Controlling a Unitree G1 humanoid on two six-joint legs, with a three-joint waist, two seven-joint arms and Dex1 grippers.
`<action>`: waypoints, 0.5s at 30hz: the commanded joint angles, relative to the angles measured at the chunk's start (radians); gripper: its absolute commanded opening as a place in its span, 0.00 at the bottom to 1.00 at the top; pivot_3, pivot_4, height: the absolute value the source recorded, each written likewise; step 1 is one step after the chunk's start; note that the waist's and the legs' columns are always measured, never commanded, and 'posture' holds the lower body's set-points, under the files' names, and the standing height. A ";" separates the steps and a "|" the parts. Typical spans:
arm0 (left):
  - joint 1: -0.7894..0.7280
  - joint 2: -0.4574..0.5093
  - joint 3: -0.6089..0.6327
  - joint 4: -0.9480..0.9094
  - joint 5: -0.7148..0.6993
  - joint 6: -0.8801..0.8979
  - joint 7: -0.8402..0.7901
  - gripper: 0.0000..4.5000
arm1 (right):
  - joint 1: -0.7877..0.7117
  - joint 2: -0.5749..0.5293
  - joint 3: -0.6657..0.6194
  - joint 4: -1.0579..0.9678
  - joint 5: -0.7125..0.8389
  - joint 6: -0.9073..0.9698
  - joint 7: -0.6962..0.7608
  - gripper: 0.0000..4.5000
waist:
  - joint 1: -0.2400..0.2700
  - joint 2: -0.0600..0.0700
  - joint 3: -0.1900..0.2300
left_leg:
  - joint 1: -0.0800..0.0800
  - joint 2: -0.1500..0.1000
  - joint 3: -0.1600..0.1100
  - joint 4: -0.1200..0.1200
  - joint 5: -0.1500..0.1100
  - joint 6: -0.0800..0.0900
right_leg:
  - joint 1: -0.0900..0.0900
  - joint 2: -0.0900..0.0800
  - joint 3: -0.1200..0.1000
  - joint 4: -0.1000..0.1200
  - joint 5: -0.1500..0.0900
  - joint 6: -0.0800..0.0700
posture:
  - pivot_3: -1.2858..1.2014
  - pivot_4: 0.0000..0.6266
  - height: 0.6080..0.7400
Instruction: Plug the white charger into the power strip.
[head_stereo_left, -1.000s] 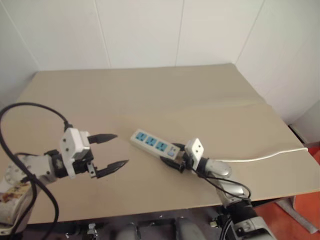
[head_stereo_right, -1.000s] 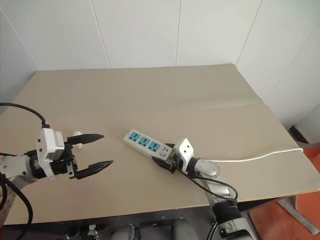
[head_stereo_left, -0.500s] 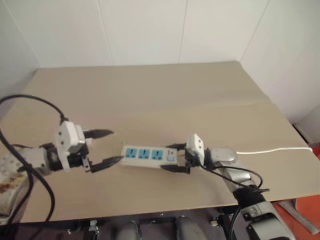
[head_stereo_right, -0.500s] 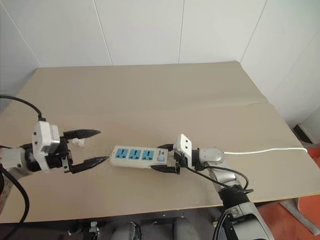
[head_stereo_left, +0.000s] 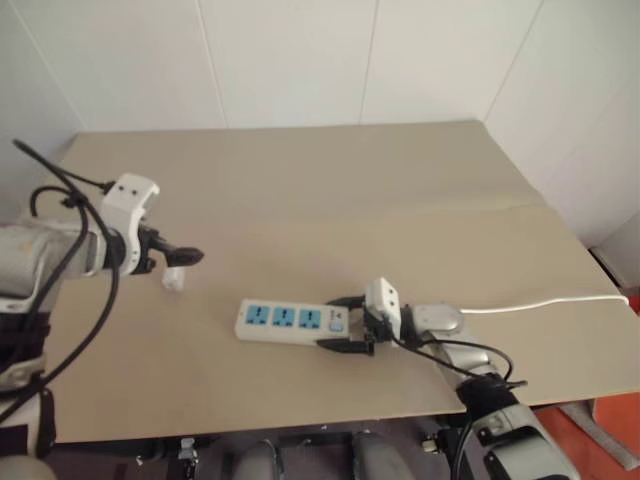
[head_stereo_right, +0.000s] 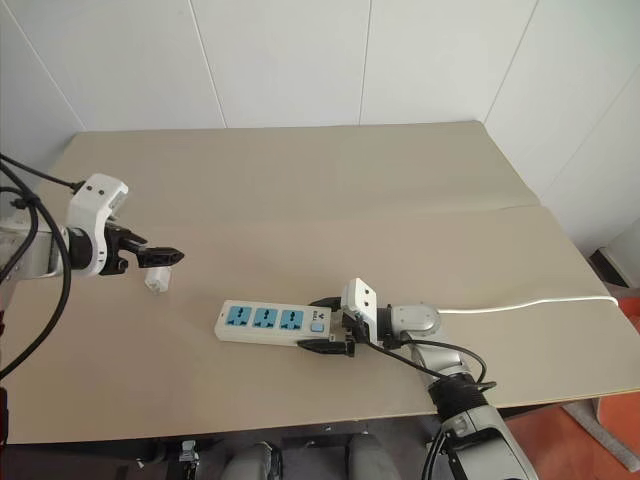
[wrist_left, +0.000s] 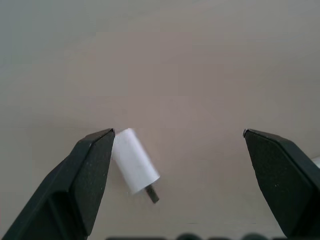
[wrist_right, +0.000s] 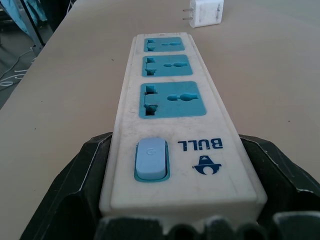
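Right end effector (head_stereo_right: 322, 323) clamps the switch end of the power strip (head_stereo_right: 262, 323), which lies flat on the worktop (head_stereo_right: 400, 200). Left end effector (wrist_left: 177, 165) spread wide, hovering over the white charger (wrist_left: 134, 161), which lies apart from the strip with its prongs visible.

Each arm is silver-grey. The left gripper (head_stereo_left: 190, 257) and right gripper (head_stereo_right: 322, 324) have white blocky housings, black tapered fingers. Black cables run along both forearms.

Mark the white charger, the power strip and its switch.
white charger (wrist_left: 134, 161), left wrist view, on its white body.
power strip (wrist_right: 170, 100), right wrist view, on the nearest blue socket face.
switch (wrist_right: 151, 158), right wrist view, on the button's middle.
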 joint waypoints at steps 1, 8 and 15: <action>-0.063 -0.009 -0.005 0.049 0.045 0.100 0.050 1.00 | 0.020 -0.002 0.011 -0.028 -0.004 -0.006 0.002 0.77 | 0.001 0.000 0.000 | 0.000 0.000 0.000 0.000 0.000 0.000 | 0.000 0.000 0.000 0.000 0.000 0.000 | 0.52 0.24 1.00; -0.054 -0.020 0.003 0.033 0.058 0.116 0.061 1.00 | 0.006 -0.001 0.011 -0.021 -0.011 -0.004 0.000 0.77 | 0.001 0.000 0.000 | 0.000 0.000 0.000 0.000 0.000 -0.001 | -0.001 -0.001 0.000 0.001 0.000 0.000 | 0.52 0.24 1.00; -0.074 -0.042 0.001 0.095 0.056 0.161 0.065 1.00 | 0.008 0.001 0.014 -0.025 -0.013 -0.004 -0.001 0.77 | 0.001 0.000 0.000 | 0.000 0.000 0.000 0.000 0.000 -0.001 | -0.001 -0.001 0.000 0.001 0.000 0.000 | 0.52 0.24 1.00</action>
